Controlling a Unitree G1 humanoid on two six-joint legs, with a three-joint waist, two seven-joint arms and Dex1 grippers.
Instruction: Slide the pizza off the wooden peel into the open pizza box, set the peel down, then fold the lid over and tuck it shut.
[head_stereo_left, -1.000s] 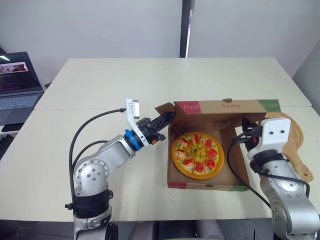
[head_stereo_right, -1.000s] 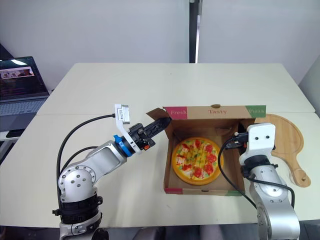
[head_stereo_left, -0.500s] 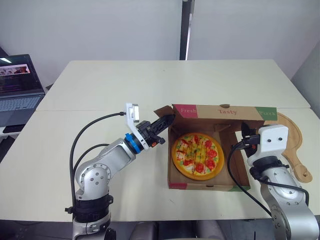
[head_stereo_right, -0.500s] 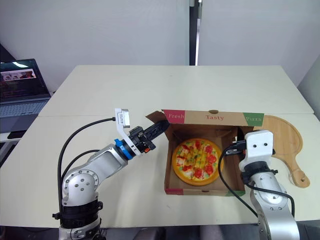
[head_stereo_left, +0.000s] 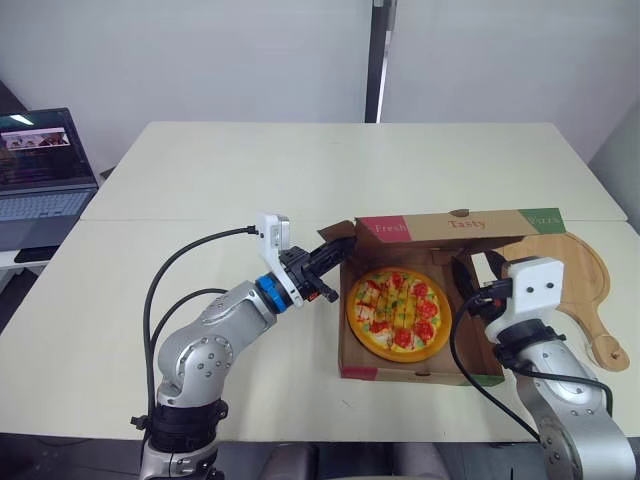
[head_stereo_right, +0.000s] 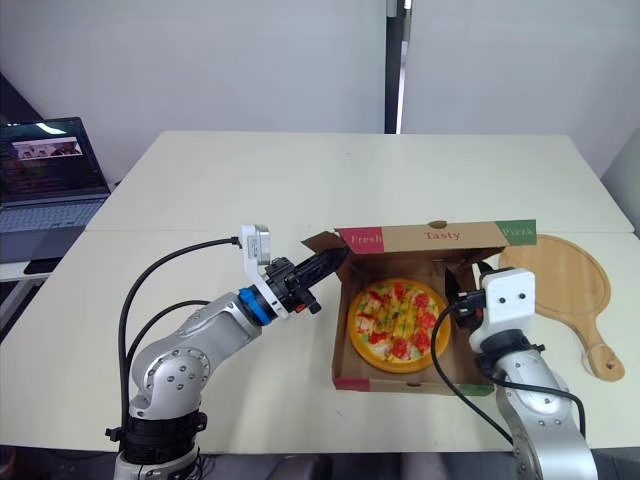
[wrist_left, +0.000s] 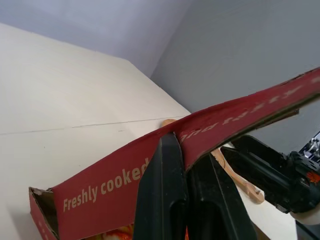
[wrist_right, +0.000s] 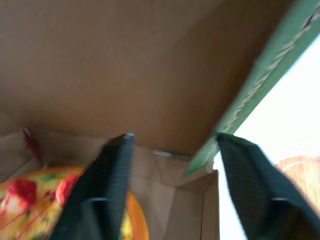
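Observation:
The pizza (head_stereo_left: 398, 312) lies in the cardboard pizza box (head_stereo_left: 410, 372) at the table's front right. The box lid (head_stereo_left: 455, 225), printed "Fresh Tasty Pizza", leans forward over the back of the box. My left gripper (head_stereo_left: 340, 246) is shut on the lid's left edge, and the red rim (wrist_left: 125, 175) sits pinched between its fingers. My right gripper (wrist_right: 174, 137) stands open inside the box's right side, under the lid, with the lid's green edge (wrist_right: 250, 95) beside one finger. The wooden peel (head_stereo_left: 582, 272) lies flat on the table, right of the box.
An open laptop (head_stereo_left: 40, 165) sits on a side surface at the far left. The pale table (head_stereo_left: 300, 170) stretches bare behind and left of the box. The table's front edge runs just below the box.
The lid has tipped further forward over the pizza. My right gripper has opened from shut, letting go of the lid. The left gripper keeps its hold; the head camera has shifted slightly.

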